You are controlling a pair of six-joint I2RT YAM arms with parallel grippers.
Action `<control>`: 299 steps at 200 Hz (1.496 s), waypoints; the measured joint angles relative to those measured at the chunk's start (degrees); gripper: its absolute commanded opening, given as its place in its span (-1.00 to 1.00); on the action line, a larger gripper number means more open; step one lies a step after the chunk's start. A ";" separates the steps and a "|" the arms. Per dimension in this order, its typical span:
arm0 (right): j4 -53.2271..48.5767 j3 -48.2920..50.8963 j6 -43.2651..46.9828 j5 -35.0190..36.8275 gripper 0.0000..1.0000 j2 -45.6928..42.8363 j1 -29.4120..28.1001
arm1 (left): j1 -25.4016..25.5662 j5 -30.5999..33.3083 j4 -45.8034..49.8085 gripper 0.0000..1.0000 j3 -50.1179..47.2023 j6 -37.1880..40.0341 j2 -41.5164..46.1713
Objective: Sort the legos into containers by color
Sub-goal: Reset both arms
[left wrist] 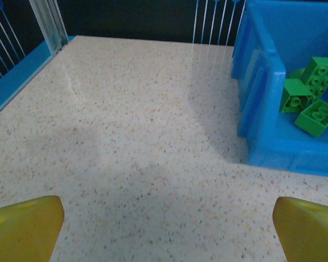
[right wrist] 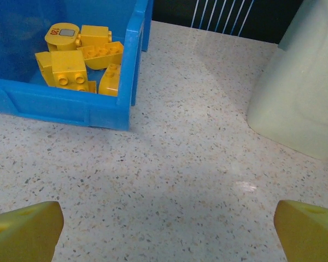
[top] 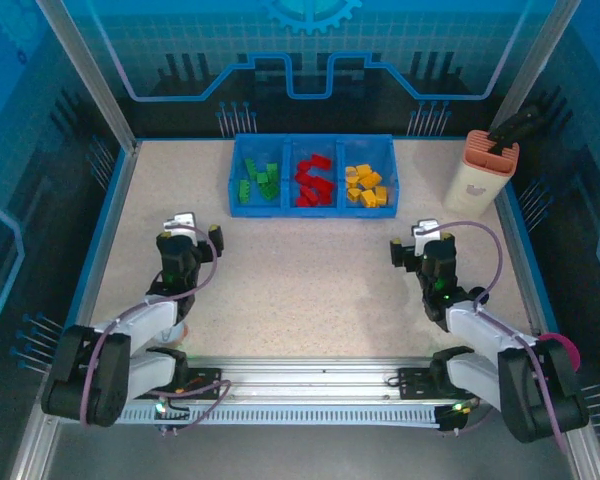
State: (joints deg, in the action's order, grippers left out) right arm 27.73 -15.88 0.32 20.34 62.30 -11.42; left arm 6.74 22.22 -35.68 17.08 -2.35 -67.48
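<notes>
A bright blue tray point(top: 285, 209) with three side-by-side compartments stands at the back middle of the table. Its left compartment holds green legos point(top: 259, 181), the middle one red legos point(top: 314, 180), the right one yellow legos point(top: 365, 186). My left gripper point(top: 189, 233) is open over bare table, in front of and left of the tray. In the left wrist view the tray's left wall point(left wrist: 259, 103) and green legos point(left wrist: 310, 98) lie ahead on the right. My right gripper point(top: 420, 243) is open and empty, in front of and right of the tray. Yellow legos point(right wrist: 79, 57) show in the right wrist view.
A tall beige-and-salmon holder point(top: 480, 172) stands at the back right, its pale base point(right wrist: 300, 93) close ahead of the right gripper. Blue rails and metal posts fence the speckled table point(top: 300, 290).
</notes>
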 measured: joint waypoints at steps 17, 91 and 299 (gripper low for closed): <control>2.51 -0.31 0.87 -0.48 1.00 2.29 0.04 | -0.02 -0.52 -3.74 0.99 0.00 1.18 -2.54; 11.72 -3.41 3.52 -3.28 1.00 12.20 0.15 | -0.66 -5.70 -17.94 0.99 0.52 4.09 -19.34; 22.32 -5.84 1.09 -15.28 1.00 25.81 7.13 | -5.09 -11.61 -16.94 0.99 3.91 2.34 -22.05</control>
State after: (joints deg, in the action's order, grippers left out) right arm 50.04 -21.71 1.41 5.06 88.12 -4.29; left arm 1.65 10.61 -52.62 20.99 -0.01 -89.54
